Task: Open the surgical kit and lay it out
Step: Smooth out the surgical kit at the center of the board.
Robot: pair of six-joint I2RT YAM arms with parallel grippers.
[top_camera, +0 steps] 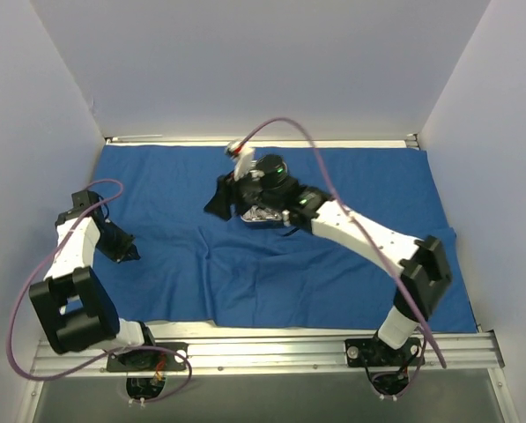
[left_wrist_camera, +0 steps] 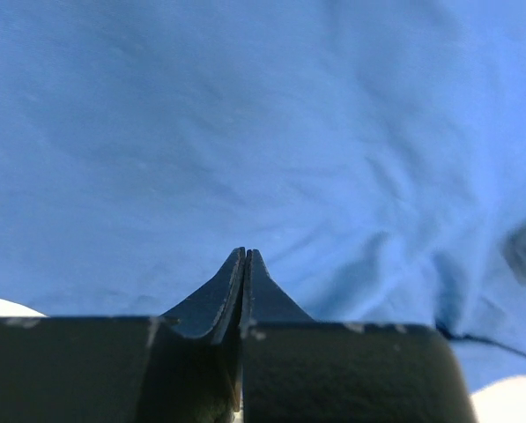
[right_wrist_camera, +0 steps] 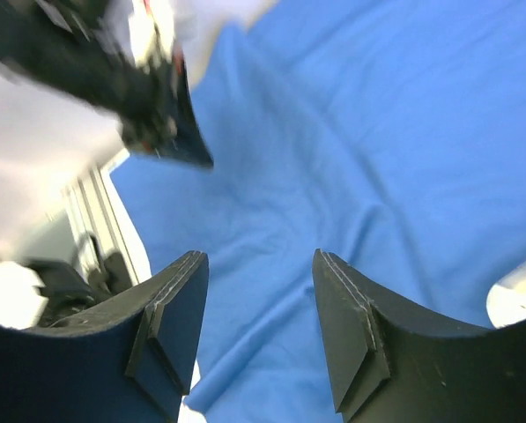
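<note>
Kit layout: tray [top_camera: 263,214] pickup pending.
Right gripper [right_wrist_camera: 258,264] spread, empty; left gripper [left_wrist_camera: 245,256] pressed together. I'd straddle the tray just beside the right gripper squarely, avoiding cloth [top_camera: 351,176] folds.

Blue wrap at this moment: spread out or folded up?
Spread out. In the top view the blue wrap lies open as one broad, wrinkled sheet, with the steel tray sitting on it, largely hidden under the right arm.

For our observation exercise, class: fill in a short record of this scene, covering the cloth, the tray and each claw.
cloth: blue wrap spread open, wrinkled
tray: small steel tray on the wrap, partly hidden under the right arm
left claw: shut, nothing seen in it, over the wrap's left part
right claw: open, holding nothing, near the tray
</note>
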